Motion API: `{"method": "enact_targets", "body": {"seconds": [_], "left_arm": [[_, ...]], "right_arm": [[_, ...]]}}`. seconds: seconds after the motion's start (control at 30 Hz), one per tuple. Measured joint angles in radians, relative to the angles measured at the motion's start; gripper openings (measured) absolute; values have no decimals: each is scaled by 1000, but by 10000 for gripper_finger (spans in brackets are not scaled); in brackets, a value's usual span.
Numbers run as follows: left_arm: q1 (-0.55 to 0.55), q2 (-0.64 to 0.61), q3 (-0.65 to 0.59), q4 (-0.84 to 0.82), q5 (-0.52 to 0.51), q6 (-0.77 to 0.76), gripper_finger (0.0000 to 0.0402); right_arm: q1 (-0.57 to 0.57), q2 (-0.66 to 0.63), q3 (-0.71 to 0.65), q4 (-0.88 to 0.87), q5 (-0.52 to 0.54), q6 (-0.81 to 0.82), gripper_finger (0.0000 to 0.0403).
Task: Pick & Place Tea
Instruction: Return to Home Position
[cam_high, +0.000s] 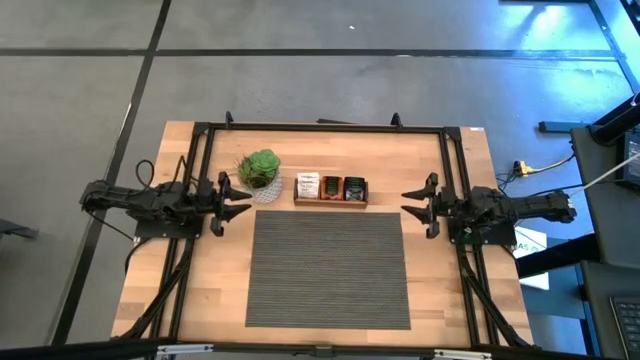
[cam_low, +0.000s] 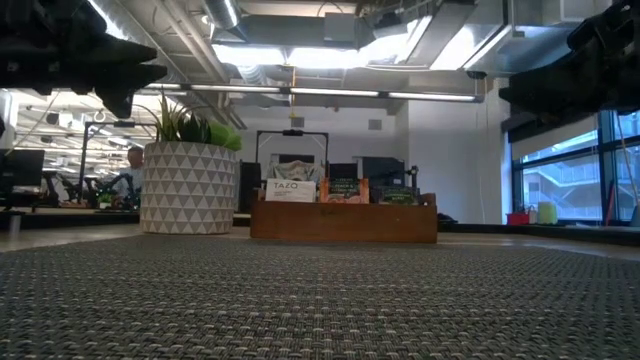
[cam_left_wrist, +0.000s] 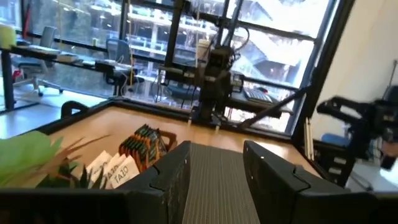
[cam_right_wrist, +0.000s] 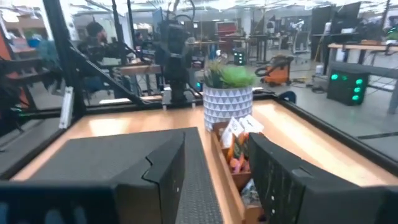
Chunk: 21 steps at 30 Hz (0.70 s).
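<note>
The left end effector (cam_high: 247, 199) hangs raised over the left side of the worktop (cam_high: 432, 285), fingers partly open with nothing between them. The right end effector (cam_high: 404, 203) mirrors it over the right side, also partly open and empty. Both point inward and sit well apart from the tea (cam_high: 331, 187).

The tea stands on edge in the wooden tray (cam_high: 331, 204), just beyond the far edge of the mat (cam_high: 330, 270). White sachets (cam_high: 308, 185) fill the compartment nearest the potted plant (cam_high: 260, 170), orange sachets (cam_high: 331, 188) the middle one and dark sachets (cam_high: 354, 187) the compartment toward the right arm. No sachet shows on the mat or the bare wood.

The placing looks finished. Judging by the drawn-back arms, all that is left is for them to settle at rest.
</note>
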Motion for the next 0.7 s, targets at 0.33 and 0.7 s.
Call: {"method": "enact_targets", "body": {"seconds": [0.33,0.7], "left_arm": [[-1,10,0,-45,8,7,144],[-1,10,0,-45,5,7,144]], "right_arm": [[-9,1,1,-2,-19,-84,173],[-9,1,1,-2,-19,-83,173]]}}
